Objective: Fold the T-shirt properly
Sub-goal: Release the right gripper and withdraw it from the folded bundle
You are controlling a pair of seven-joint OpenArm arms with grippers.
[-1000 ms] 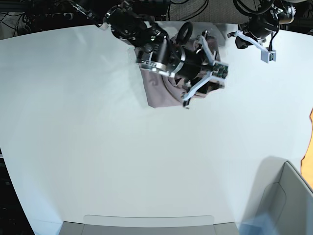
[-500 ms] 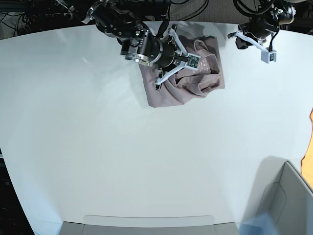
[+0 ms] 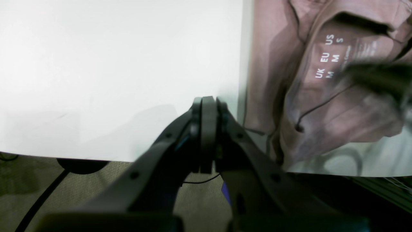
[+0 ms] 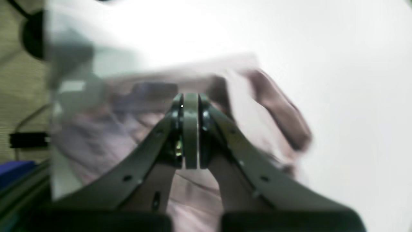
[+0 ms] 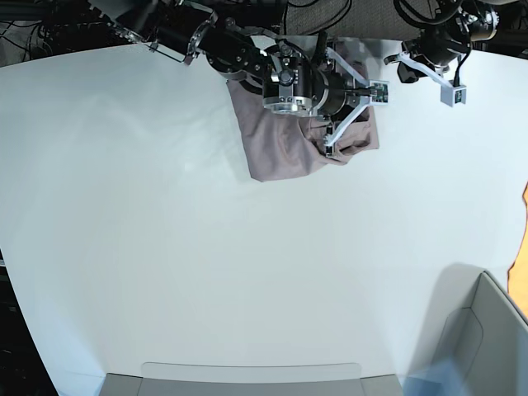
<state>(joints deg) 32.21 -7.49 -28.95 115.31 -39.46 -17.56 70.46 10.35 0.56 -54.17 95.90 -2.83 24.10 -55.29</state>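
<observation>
The T-shirt point(image 5: 280, 148) is a mauve folded bundle lying at the table's far edge. Its inner neck label faces up in the left wrist view, where the T-shirt point(image 3: 267, 64) fills the right side. My right gripper point(image 5: 379, 89) hovers over the bundle's right part, jaws shut. In its own blurred view the right gripper point(image 4: 190, 96) is pressed together above the T-shirt point(image 4: 276, 109), with no fabric visible between the fingers. My left gripper point(image 5: 454, 95) hangs shut to the right of the shirt. In its wrist view the left gripper point(image 3: 207, 101) is over bare table near the edge.
The white table point(image 5: 206, 264) stretches toward me from the shirt. A grey bin point(image 5: 487, 330) stands at the near right corner and a grey tray point(image 5: 247, 379) at the near edge. Cables and floor lie beyond the far edge.
My right gripper has gone from wide open to shut and has swung left, then back right over the shirt. The left arm has stayed still.
</observation>
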